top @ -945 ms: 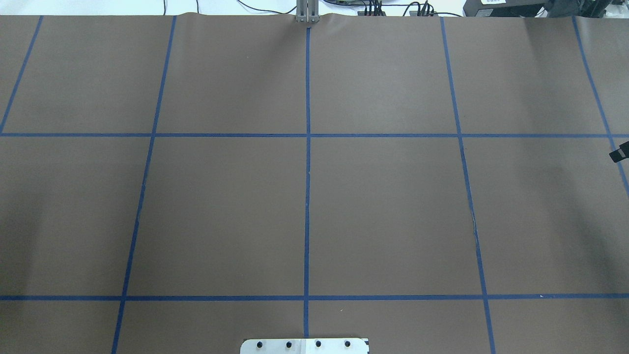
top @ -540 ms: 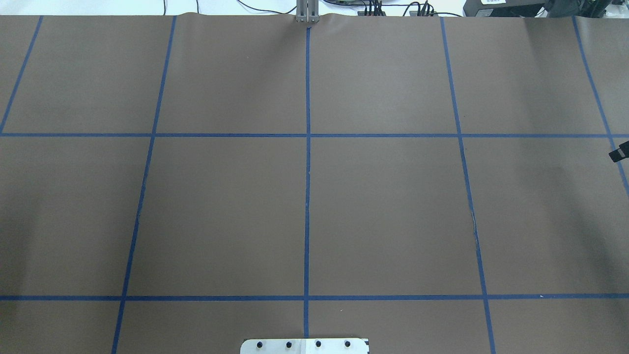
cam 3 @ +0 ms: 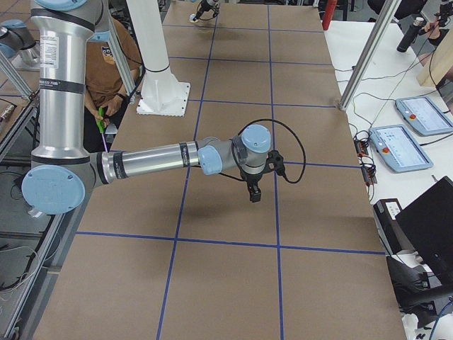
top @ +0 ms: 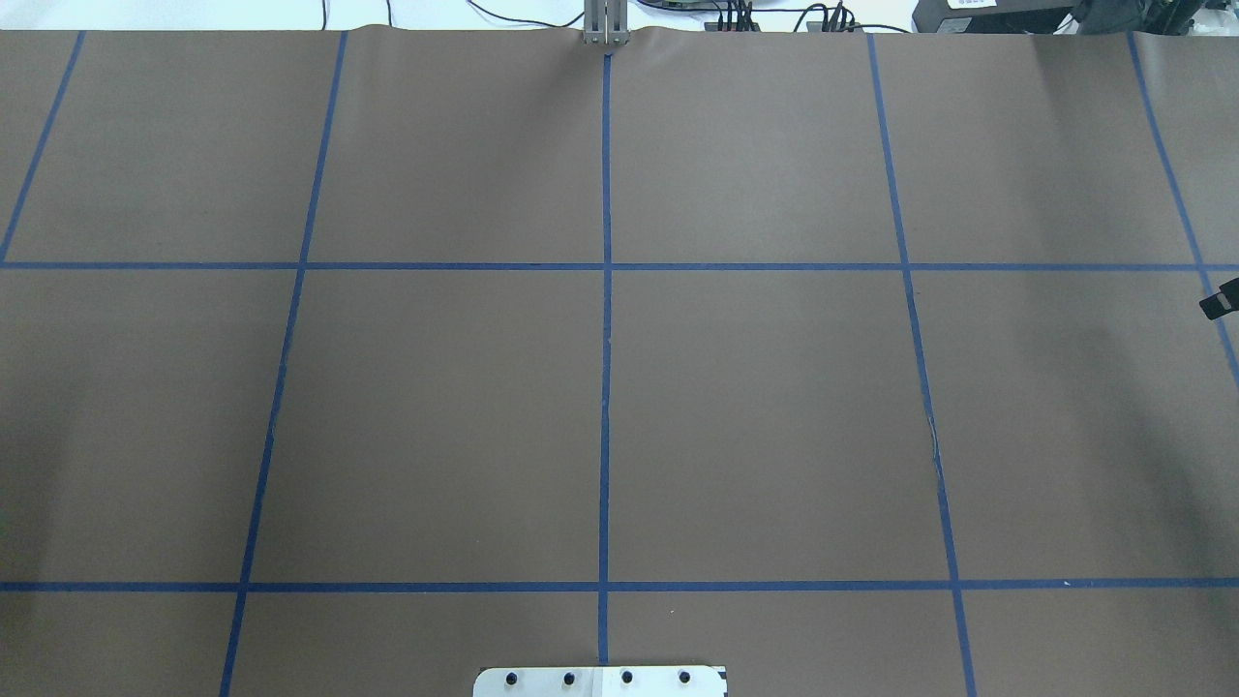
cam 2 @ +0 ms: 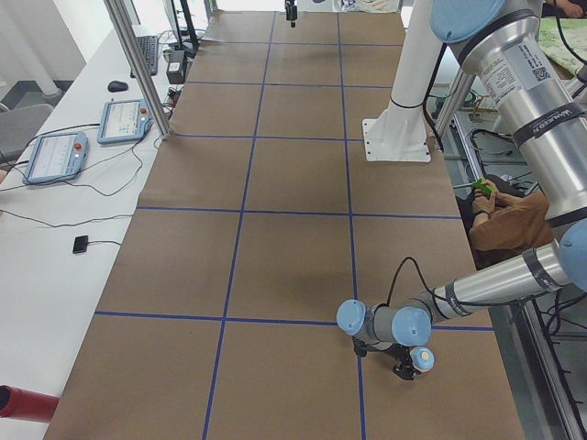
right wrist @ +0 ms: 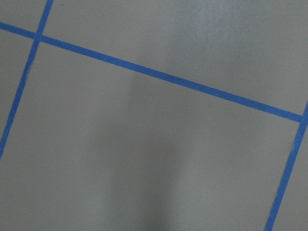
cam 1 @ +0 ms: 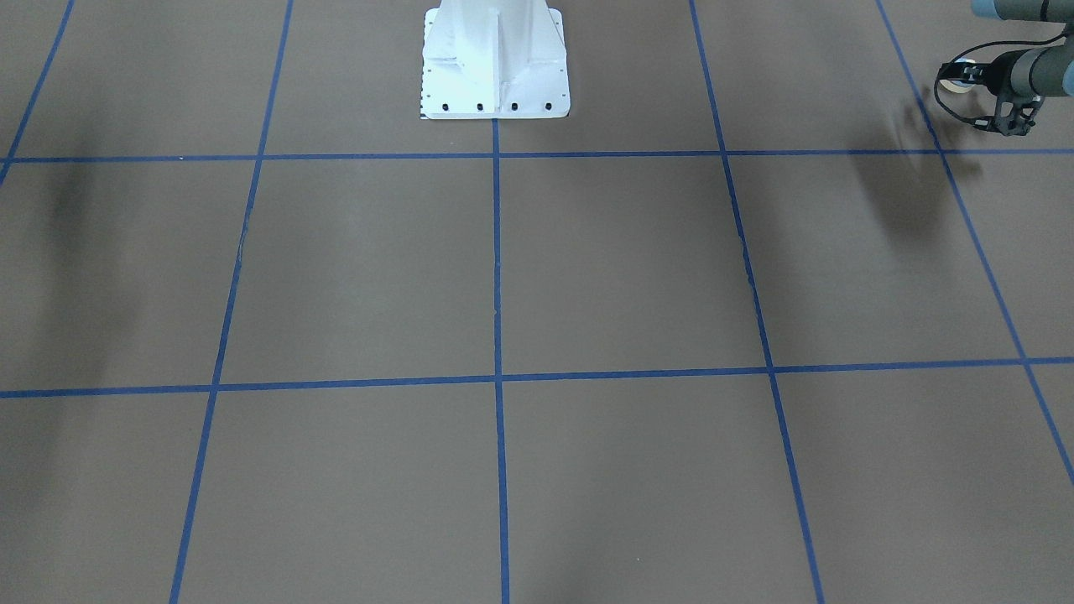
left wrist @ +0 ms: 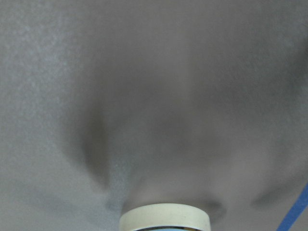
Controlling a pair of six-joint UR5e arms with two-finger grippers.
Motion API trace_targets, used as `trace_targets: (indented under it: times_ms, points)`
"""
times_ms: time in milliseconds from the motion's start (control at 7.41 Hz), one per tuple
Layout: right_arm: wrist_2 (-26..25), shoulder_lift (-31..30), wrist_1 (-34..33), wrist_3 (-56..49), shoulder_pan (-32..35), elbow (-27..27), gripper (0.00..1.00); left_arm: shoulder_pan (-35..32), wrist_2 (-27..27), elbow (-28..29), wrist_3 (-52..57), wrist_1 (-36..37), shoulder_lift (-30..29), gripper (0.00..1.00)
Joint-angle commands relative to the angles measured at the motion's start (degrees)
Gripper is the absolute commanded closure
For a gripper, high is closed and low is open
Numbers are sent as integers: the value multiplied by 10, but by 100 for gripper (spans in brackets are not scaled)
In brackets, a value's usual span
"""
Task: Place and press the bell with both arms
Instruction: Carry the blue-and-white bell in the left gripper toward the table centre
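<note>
The bell is at my open left gripper at the table's end on my left, on the brown cover. It also shows in the exterior left view, standing at the left gripper. The left wrist view shows only its cream base at the bottom edge. My right gripper hangs over the table near its right end, pointing down. Only its black tip shows at the overhead view's right edge. I cannot tell whether it is open or shut.
The table is covered in brown paper with a blue tape grid. The white pedestal stands at the robot's side, in the middle. A person in a brown shirt sits beside the table behind the robot. Tablets and cables lie off the far edge.
</note>
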Motion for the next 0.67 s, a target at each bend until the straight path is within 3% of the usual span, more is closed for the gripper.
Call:
trace_targets:
  times_ms: [0,405,540]
  points:
    - [0,0,0,-1,0,1,0,2,0,7,0,0,1,8]
    - [-1,0,0,0,0,9,0,4,0,8,-12,0,0,13]
    - [-1,0,0,0,0,9,0,5,-1,8,-13,0,0,20]
